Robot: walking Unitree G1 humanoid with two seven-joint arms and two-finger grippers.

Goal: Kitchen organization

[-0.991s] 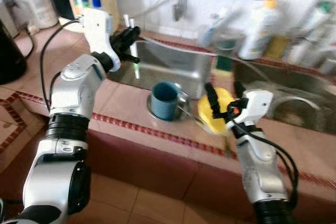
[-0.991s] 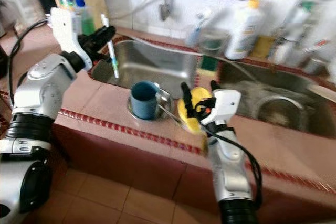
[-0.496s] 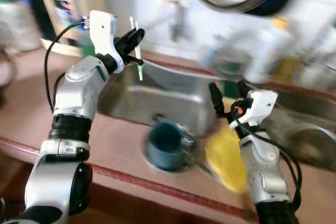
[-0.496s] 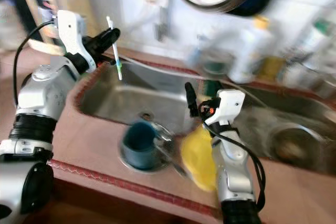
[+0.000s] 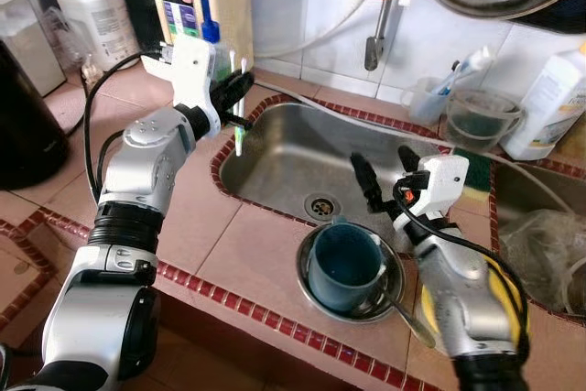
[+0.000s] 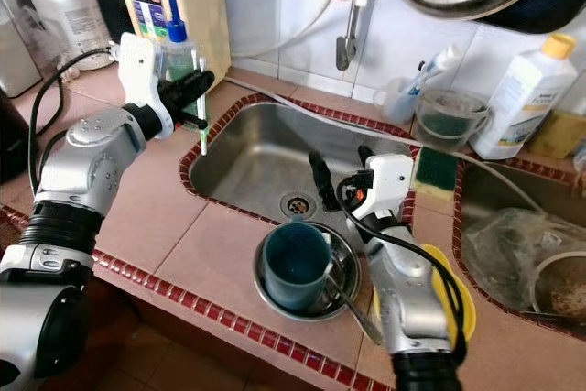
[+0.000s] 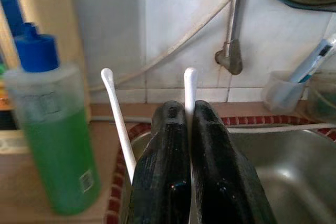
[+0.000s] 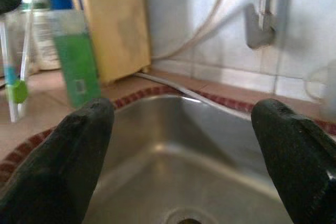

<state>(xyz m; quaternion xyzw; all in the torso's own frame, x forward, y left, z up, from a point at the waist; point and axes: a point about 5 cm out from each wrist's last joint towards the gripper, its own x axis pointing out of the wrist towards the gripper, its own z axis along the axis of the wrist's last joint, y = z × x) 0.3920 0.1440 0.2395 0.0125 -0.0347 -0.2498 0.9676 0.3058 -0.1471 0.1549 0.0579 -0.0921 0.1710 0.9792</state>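
Your left gripper (image 7: 190,109) is up over the left rim of the sink (image 5: 284,148), and its jaws are squeezed tight on thin white sticks (image 5: 238,98) with a green end; they look like toothbrushes, but the view is too small to be sure. They stand nearly straight up, with the green end hanging just over the sink edge. Your right gripper (image 8: 184,145) floats over the sink with its jaws wide apart and nothing in them.

A clear cup (image 5: 423,101) with a toothbrush in it stands on the tabletop (image 5: 215,244) behind the sink, past the tap (image 5: 374,43). That looks like a good home for the sticks. Carry them across slowly, keep them upright, and stay clear of the hose (image 7: 173,45). Keep your squeeze firm, because thin sticks can twist or slip. Let go only once the ends are down inside the cup
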